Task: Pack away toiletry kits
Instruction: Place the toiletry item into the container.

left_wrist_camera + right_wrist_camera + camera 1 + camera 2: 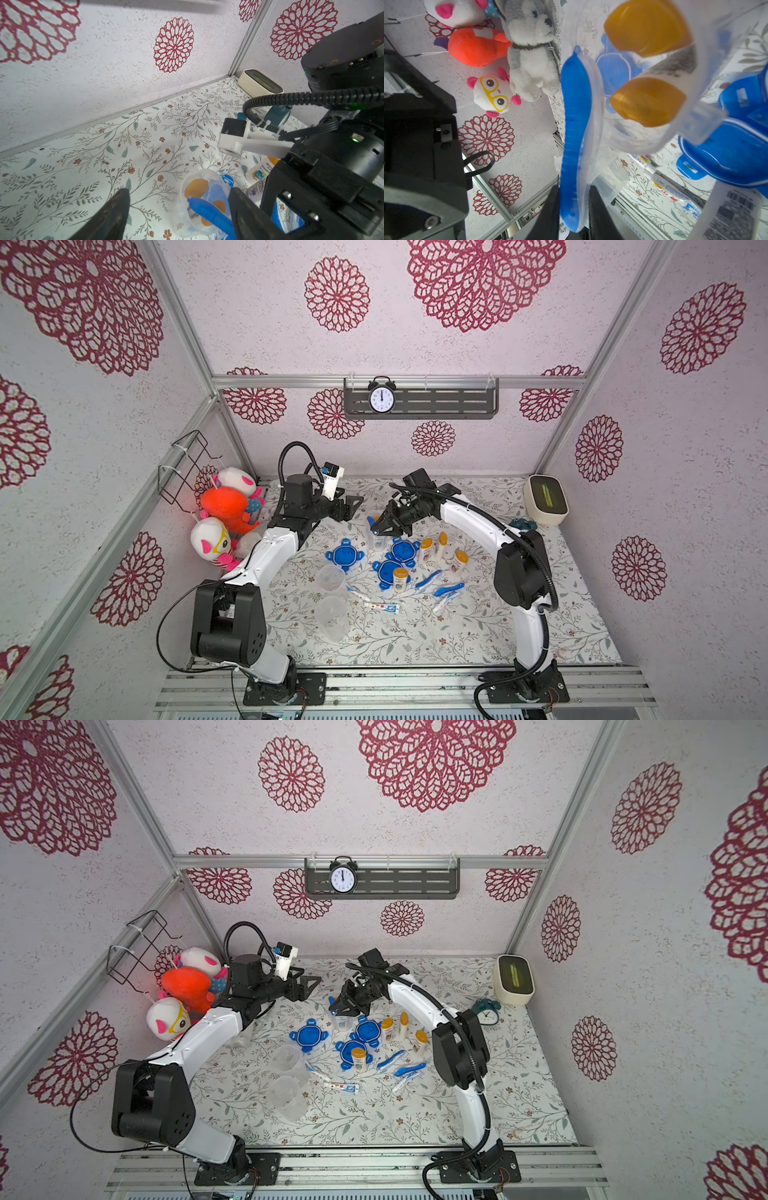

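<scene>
The left arm point(272, 549) and right arm point(465, 512) are showing glossy white curved links, boxy black motor housings point(228, 626) and ribbed black cables point(291, 97). The left gripper point(178, 192) and right gripper point(574, 188) are showing matte black fingers point(116, 207) and silver screws point(287, 194).

Blue lids point(345, 554), blue toothbrush point(575, 124), orange caps point(648, 25) on white bottles point(424, 556); tablecloth point(415, 639) white with green leaf sprigs; walls point(257, 315) pale with crimson rosettes
</scene>
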